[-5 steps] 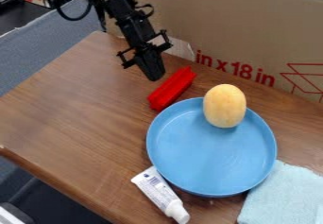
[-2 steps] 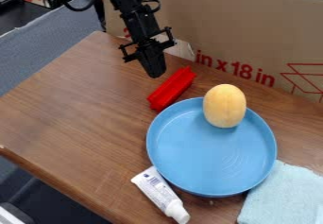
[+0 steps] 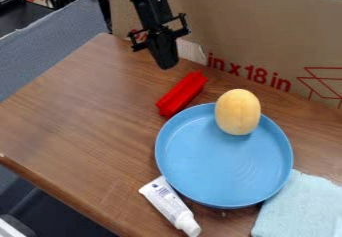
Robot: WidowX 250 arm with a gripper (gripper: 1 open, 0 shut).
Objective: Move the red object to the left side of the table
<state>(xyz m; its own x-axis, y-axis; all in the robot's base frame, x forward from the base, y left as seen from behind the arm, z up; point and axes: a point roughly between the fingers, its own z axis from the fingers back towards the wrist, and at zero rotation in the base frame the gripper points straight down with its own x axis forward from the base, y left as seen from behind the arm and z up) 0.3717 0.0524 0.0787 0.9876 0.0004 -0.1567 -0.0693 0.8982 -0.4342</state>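
Table: brown wood grain, its left edge running down from the upper middle toward the lower left, with a dark rim along the near side; the wide bare stretch of wood lies left of the red block.
Backdrop left: grey fabric surface beyond the table's left edge.
Tube: white, printed, with a white cap, lying slantwise near the table's near edge, just beside the plate's lower left.
Gripper: black, above the far part of the table, pincer narrow, drawn together, nothing seen in it (the tips are dark and small here).
Red block: bright bar, lying slantwise on the wood between the gripper and the plate, its near end close to the plate's rim; bare wood opens on its left.
Plate: round, blue, right of centre.
Yellow egg-shaped thing: on the plate's far part, reaching over the rim.
Box: brown cardboard with red lettering, standing behind the table.
Cloth: pale blue, lower right, beside the plate.
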